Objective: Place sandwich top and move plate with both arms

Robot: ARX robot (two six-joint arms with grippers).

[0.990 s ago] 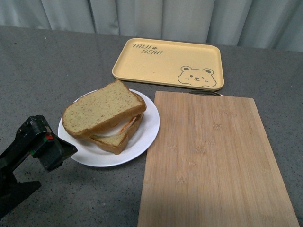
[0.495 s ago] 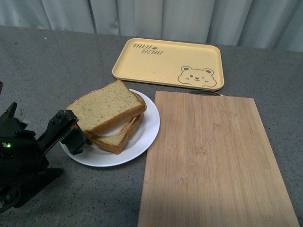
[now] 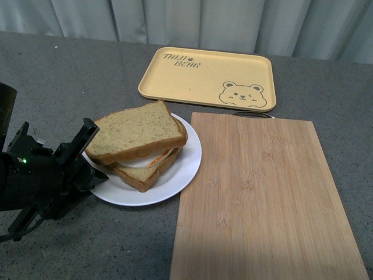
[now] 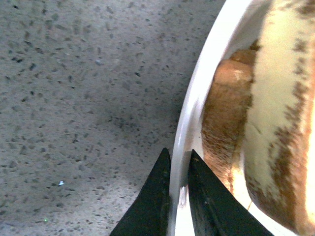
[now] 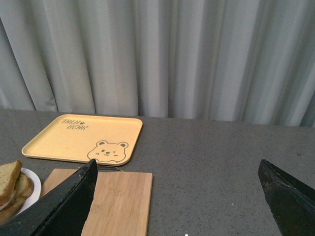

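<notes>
The brown sandwich top lies on the lower sandwich layers on the round white plate, left of centre on the grey table. My left gripper is shut on the plate's left rim. In the left wrist view its two dark fingertips pinch the white rim, with the bread just inside it. My right gripper is open and empty, held above the table, and does not show in the front view. The plate edge and the bread show at the far left of the right wrist view.
A bamboo cutting board lies right of the plate, touching or nearly touching it. A yellow tray with a bear drawing lies behind both. Grey curtains hang along the far edge. The board and tray also show in the right wrist view.
My left gripper has moved in from the lower left and closed on the plate's left rim. The plate and sandwich have shifted slightly to the right, toward the board.
</notes>
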